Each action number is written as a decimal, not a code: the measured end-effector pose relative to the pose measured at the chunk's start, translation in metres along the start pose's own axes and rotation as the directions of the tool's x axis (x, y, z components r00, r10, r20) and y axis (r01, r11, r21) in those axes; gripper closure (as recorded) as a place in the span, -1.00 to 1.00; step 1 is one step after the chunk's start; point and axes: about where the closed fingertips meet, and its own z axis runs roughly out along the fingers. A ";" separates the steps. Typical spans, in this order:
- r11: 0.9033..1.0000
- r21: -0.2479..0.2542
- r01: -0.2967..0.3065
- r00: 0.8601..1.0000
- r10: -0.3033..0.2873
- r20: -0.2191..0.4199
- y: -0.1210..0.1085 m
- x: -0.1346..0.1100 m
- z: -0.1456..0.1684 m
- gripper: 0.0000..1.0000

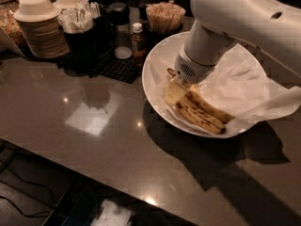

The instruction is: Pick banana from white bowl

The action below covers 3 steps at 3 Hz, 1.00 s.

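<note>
The wide white bowl [155, 60] lined with crinkled white paper stands on the dark counter at centre right. Two spotted yellow bananas lie side by side in its front part. The longer, slimmer banana [200, 120] is the farther one, and the other banana [210, 108] lies just in front of it. My gripper [178, 89] hangs from the white arm and reaches down into the bowl at the bananas' left ends. The arm hides the middle of the bowl.
A stack of small off-white bowls [40, 25] stands at the back left. Beside it are a black holder with packets [82, 29], a small sauce bottle [137, 39], a shaker [120, 20] and a cup of wooden stirrers [164, 15]. The counter's front edge runs diagonally at the lower left.
</note>
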 end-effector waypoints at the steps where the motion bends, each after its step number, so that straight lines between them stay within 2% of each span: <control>1: 1.000 -0.003 0.015 1.000 -0.015 0.004 -0.003 0.002 -0.001 0.10; 3: 1.000 -0.015 0.022 0.999 -0.023 -0.046 -0.007 0.027 0.006 -0.06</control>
